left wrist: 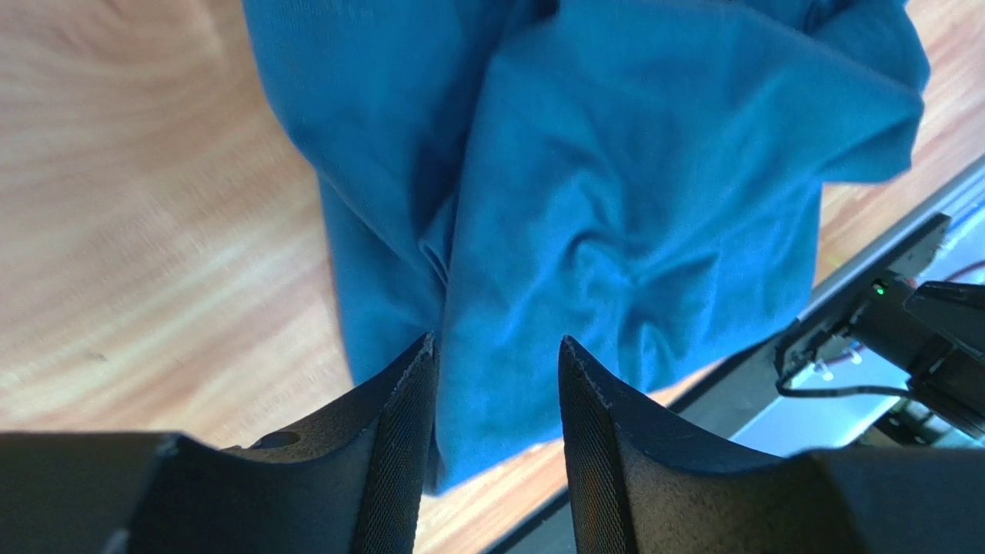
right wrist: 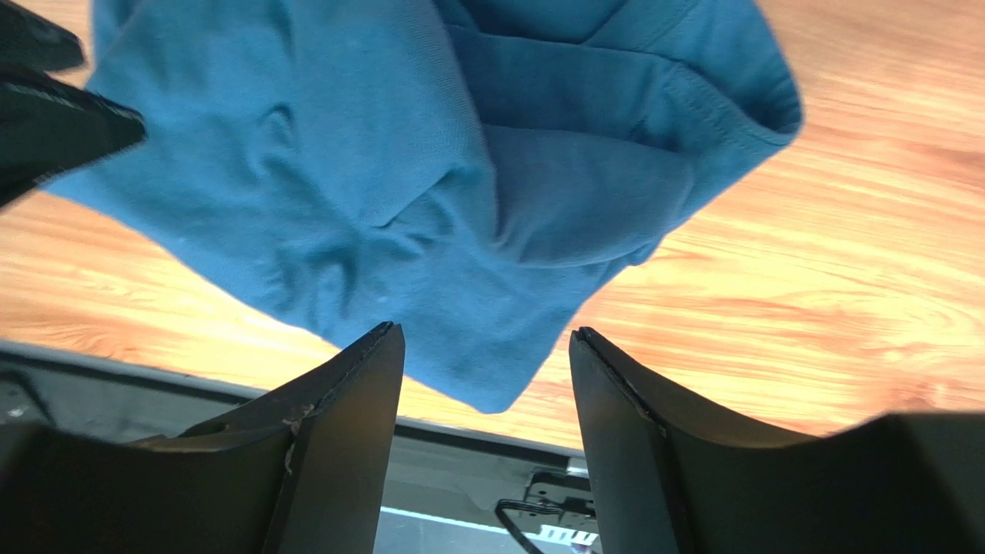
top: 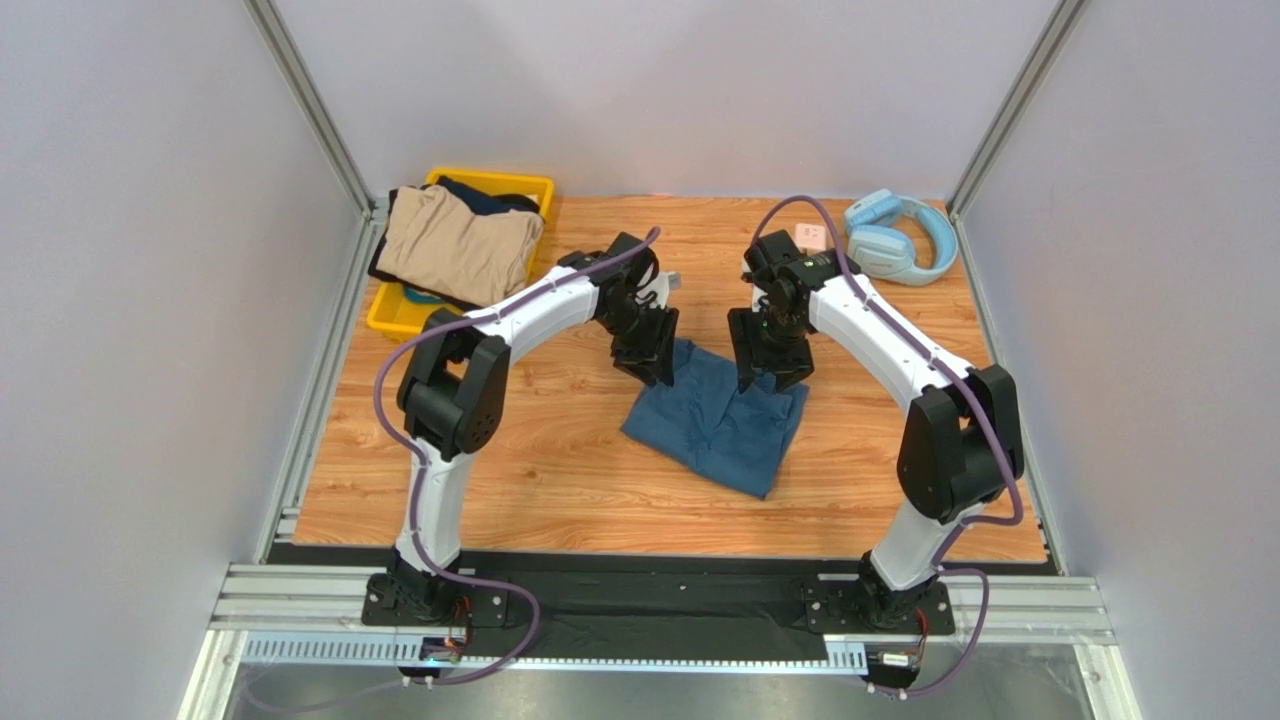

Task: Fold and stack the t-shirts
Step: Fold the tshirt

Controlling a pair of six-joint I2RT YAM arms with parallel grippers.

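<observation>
Your right gripper (right wrist: 486, 331) is partly open and holds nothing. Your left gripper (left wrist: 497, 342) is partly open, above the teal t-shirt (top: 721, 420) with nothing in its gap. The shirt lies rumpled mid-table (top: 451, 465).

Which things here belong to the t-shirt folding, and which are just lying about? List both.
Job: teal t-shirt, tan t-shirt, navy garment.
Lying about: light-blue headphones, small pink object near them.
</observation>
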